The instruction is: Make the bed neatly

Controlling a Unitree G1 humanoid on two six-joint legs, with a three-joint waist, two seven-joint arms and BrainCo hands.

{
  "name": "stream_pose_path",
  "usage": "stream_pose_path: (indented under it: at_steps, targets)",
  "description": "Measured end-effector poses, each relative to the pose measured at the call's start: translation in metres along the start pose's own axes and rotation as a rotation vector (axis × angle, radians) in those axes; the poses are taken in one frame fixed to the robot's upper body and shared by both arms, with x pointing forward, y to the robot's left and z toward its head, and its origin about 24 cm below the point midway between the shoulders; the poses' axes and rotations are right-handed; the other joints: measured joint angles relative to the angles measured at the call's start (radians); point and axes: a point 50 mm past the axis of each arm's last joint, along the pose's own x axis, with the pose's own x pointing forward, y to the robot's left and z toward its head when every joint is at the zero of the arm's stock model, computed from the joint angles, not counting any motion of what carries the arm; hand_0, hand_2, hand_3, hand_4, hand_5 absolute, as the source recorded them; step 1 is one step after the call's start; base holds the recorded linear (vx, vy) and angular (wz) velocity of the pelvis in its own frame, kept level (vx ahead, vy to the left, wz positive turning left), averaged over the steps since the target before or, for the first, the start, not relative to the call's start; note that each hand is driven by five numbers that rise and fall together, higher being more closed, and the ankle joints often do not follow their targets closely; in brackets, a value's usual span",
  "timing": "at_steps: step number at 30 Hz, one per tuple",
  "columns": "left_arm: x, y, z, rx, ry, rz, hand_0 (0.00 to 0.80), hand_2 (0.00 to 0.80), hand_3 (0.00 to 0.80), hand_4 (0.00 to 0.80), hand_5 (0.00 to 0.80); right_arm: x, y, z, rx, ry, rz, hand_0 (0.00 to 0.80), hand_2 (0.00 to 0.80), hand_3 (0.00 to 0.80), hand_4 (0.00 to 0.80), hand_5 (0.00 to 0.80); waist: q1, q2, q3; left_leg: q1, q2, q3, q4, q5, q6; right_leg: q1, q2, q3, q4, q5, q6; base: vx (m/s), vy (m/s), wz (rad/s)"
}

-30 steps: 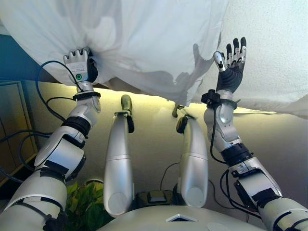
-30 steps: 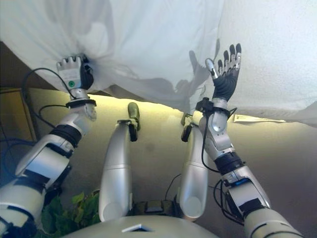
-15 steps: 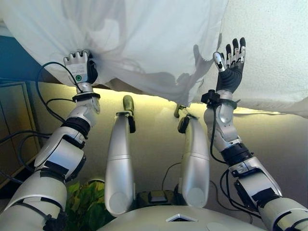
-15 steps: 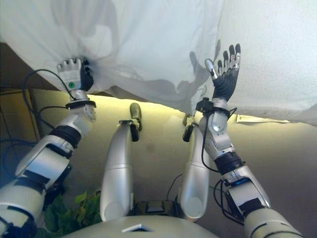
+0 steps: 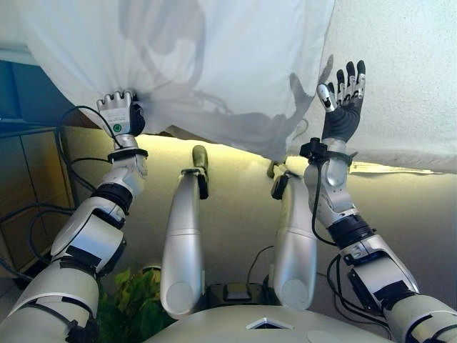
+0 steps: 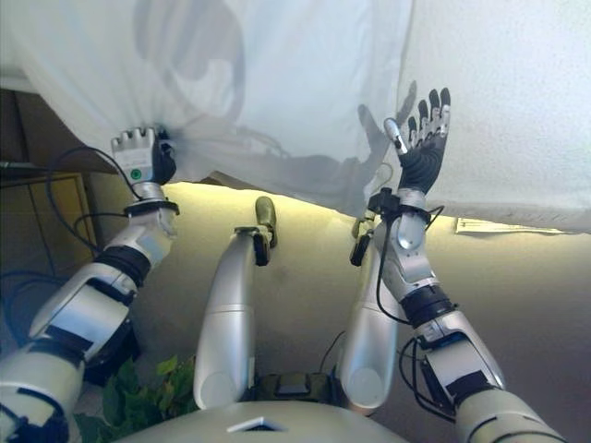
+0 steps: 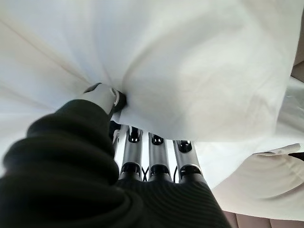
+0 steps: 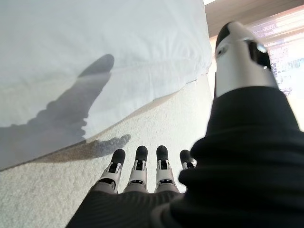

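White sheet (image 5: 214,64) fills the upper part of the left eye view, hanging in folds over the bed edge; left hand (image 5: 118,113) is at its lower hem w/ fingers curled into a bunch of cloth, creases fanning out from the grip. Right hand (image 5: 341,96) is up by the textured mattress (image 5: 400,78), fingers straight & spread, holding nothing; sheet's free edge lies just to its left side, so the right hand is the nearer one for that edge. Right eye view: same layout, sheet hem running across from the left hand toward the right hand (image 6: 420,138), which looks just apart from it. Left wrist view shows what the head views can't: thumb and fingers (image 7: 154,152) pinch a gathered fold, cloth pulled taut round the grip. Right wrist view: fingertips (image 8: 140,156) straight over bare mattress (image 8: 57,190), sheet edge (image 8: 156,95) slanting beyond them, not touching. Judgement: next move prob. needs the right hand to reach toward that edge and take it, so both hands can draw the sheet flat.
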Motion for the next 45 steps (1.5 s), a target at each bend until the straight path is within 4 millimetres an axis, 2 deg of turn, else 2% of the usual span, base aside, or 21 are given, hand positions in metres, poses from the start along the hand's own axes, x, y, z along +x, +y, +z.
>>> stream_pose_path:
  at_steps: [5,12,20,28,39,40,41,45]
  targets:
    - [-0.004,-0.002,-0.004,0.001,0.014,-0.013,0.800,0.800,0.800,0.800,0.800,0.001,-0.004,-0.002,-0.015,0.000,0.005,0.000,0.000,0.000,0.000,0.000,0.003,0.022,0.000,0.006,-0.002,0.001,-0.008,0.001,-0.002,0.001,-0.002,0.000,0.006,-0.005,-0.004,-0.004,0.023,0.00]
    - [-0.006,-0.004,-0.005,-0.001,0.023,-0.030,0.800,0.800,0.800,0.800,0.800,0.000,-0.009,-0.002,-0.029,-0.001,0.005,0.000,0.000,0.000,0.000,0.000,0.021,0.035,0.000,0.023,0.000,0.001,-0.029,0.009,-0.015,0.002,-0.002,-0.003,0.011,-0.015,-0.010,-0.002,0.005,0.00]
    - [-0.008,-0.007,-0.010,-0.005,0.055,-0.069,0.800,0.800,0.800,0.800,0.800,0.003,-0.013,0.001,-0.036,-0.011,-0.001,0.000,0.000,0.000,0.000,0.000,0.022,0.059,-0.001,0.028,0.000,0.000,-0.030,0.008,-0.016,0.003,-0.007,-0.009,0.024,-0.026,-0.014,-0.002,0.003,0.01]
    - [-0.013,-0.012,-0.005,-0.017,0.055,-0.094,0.800,0.800,0.800,0.800,0.800,0.007,-0.024,0.004,-0.072,-0.021,-0.002,0.000,0.000,0.000,0.000,0.000,0.023,0.086,-0.002,0.036,-0.003,0.000,-0.028,0.007,-0.017,0.011,-0.016,-0.018,0.032,-0.030,-0.015,0.000,0.000,0.00]
    - [-0.014,-0.014,-0.005,-0.006,0.069,-0.118,0.800,0.800,0.800,0.800,0.800,0.007,-0.028,0.005,-0.075,-0.026,-0.009,0.000,0.000,0.000,0.000,0.000,0.022,0.097,-0.004,0.038,0.000,0.000,-0.028,0.006,-0.019,0.010,-0.015,-0.018,0.032,-0.033,-0.015,0.000,0.000,0.00]
    - [-0.014,-0.014,-0.005,-0.007,0.069,-0.118,0.765,0.765,0.765,0.765,0.765,0.007,-0.028,0.005,-0.075,-0.025,-0.005,0.000,0.000,0.000,0.000,0.000,0.022,0.098,-0.004,0.038,0.000,0.000,-0.028,0.006,-0.019,0.010,-0.015,-0.019,0.033,-0.033,-0.015,0.000,0.000,0.00]
    - [-0.014,-0.014,-0.004,-0.008,0.069,-0.117,0.000,0.000,0.000,0.000,0.000,0.007,-0.028,0.005,-0.075,-0.025,-0.001,0.000,0.000,0.000,0.000,0.000,0.022,0.098,-0.004,0.038,0.000,0.000,-0.028,0.006,-0.020,0.010,-0.015,-0.019,0.033,-0.034,-0.015,0.000,0.000,0.00]
    - [-0.025,-0.020,-0.012,-0.017,0.110,-0.147,0.000,0.000,0.000,0.000,0.000,0.007,-0.028,0.005,-0.076,-0.022,0.004,0.000,0.000,0.000,0.000,0.000,0.023,0.098,-0.004,0.038,0.001,-0.002,-0.028,0.006,-0.020,0.011,-0.015,-0.021,0.035,-0.036,-0.016,0.017,-0.052,0.01]
